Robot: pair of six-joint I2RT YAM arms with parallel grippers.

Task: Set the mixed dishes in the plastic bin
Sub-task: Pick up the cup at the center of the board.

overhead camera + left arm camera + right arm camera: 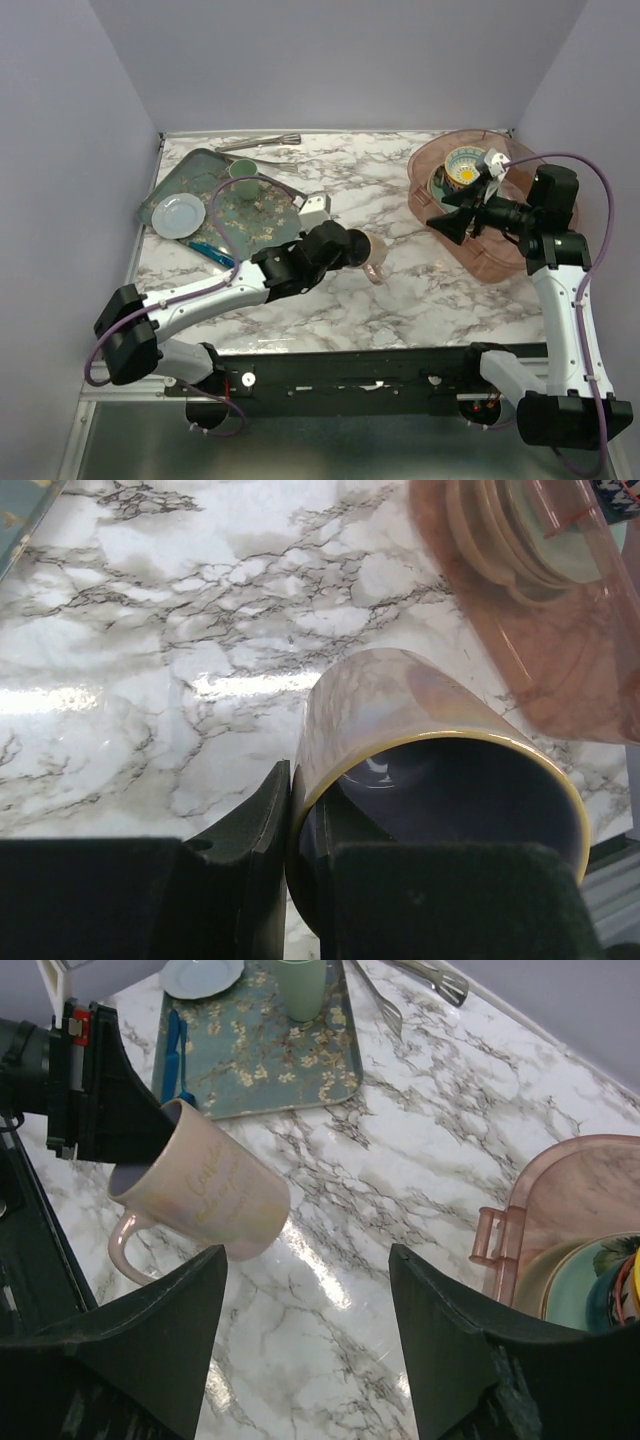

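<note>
1. Left gripper (pixel 300 825) is clenched on the rim of a pink mug (pixel 400 710), above the table (pixel 400 290).
2. Right gripper (pixel 305 1290) stands open and empty.
3. Just beside it, the plastic bin (pixel 500 265) holds the bowl (pixel 463 168) on the plates (pixel 572 1282).

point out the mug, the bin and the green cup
mug (pixel 215 1195), right wrist view, on its side wall
bin (pixel 570 1185), right wrist view, on its translucent wall
green cup (pixel 300 985), right wrist view, on its side
</note>
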